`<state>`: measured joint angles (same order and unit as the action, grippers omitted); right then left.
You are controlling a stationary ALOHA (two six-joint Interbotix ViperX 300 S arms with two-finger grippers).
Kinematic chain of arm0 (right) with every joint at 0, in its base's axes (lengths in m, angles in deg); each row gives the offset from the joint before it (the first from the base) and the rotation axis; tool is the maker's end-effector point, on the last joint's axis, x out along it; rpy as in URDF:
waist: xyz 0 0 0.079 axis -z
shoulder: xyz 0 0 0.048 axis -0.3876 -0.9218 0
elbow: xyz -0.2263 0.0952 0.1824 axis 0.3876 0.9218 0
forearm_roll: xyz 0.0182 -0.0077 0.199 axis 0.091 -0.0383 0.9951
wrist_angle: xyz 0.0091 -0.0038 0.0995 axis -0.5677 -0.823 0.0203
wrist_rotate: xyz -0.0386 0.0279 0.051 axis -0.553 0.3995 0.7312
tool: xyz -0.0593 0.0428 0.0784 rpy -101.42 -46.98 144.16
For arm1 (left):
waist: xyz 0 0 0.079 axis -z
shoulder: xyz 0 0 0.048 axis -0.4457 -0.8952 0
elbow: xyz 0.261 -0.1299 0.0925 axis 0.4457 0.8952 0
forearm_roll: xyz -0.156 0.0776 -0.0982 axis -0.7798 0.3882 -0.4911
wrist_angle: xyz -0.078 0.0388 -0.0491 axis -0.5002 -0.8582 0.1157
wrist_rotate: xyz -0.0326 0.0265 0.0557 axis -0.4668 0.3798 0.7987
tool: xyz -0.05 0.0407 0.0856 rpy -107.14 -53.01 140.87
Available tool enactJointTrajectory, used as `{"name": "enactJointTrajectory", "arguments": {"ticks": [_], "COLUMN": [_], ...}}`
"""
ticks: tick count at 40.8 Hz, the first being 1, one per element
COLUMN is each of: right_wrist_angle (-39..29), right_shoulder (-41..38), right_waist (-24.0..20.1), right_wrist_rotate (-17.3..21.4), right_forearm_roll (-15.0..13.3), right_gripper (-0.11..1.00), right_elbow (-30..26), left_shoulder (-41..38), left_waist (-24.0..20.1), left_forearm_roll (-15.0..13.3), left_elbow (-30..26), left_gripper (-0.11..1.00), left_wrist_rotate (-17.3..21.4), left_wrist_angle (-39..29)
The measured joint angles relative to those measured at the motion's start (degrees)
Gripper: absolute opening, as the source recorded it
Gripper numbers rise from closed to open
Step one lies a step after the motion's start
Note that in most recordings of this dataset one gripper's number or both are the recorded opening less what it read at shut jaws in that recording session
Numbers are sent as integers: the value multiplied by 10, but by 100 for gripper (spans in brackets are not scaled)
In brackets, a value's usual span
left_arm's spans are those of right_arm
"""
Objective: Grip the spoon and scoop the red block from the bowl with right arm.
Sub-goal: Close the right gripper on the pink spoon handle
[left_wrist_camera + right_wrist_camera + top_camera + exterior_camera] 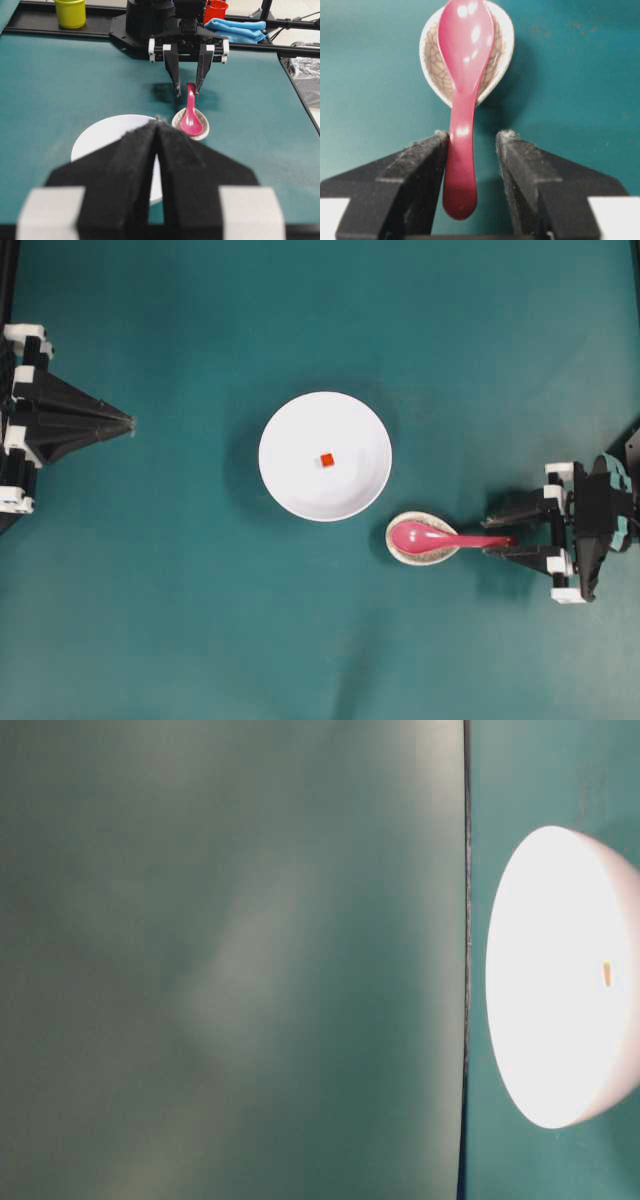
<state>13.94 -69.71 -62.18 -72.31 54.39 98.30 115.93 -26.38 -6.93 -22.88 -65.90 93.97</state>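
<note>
From overhead, the bowl sits near the middle of the worktop with the red block lying at its centre; just beside the bowl's rim toward the right edge, the spoon rests with its scoop in a small speckled dish and its handle pointing at the right claw, whose jaws are spread to either side of the handle tip. The left claw is parked by the left edge, jaws pressed together and empty. The table-level view shows only the bowl, washed out, with the block a faint speck inside. The left wrist view shows the right claw straddling the handle of the spoon. In the right wrist view the handle lies between the released jaws, against the left one and apart from the other. The step in hand is gripping the spoon. Next, I judge, the jaws should close squarely on the handle before any lift, since an off-centre pinch could roll the glossy spoon.
</note>
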Motion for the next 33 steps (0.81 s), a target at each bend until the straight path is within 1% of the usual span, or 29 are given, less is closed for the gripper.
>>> {"name": "enactJointTrajectory", "arguments": {"ticks": [11,18,26,29,33], "right_wrist_angle": [14,33,37,37,37], "right_shoulder": [-29,-30,-30,-30,-30], "right_waist": [-1,-3,-3,-3,-3], "right_wrist_rotate": [-1,0,-1,-1,-1], "right_forearm_roll": [0,0,0,0,0], "right_gripper": [51,51,50,49,46], "right_elbow": [-4,0,1,1,2], "left_shoulder": [0,0,0,0,0], "left_waist": [0,0,0,0,0], "left_forearm_roll": [-1,0,0,-1,0], "left_elbow": [0,0,0,0,0], "left_gripper": [0,0,0,0,0], "left_wrist_rotate": [0,0,0,0,0], "left_wrist_angle": [-4,-6,-11,-12,-13]}}
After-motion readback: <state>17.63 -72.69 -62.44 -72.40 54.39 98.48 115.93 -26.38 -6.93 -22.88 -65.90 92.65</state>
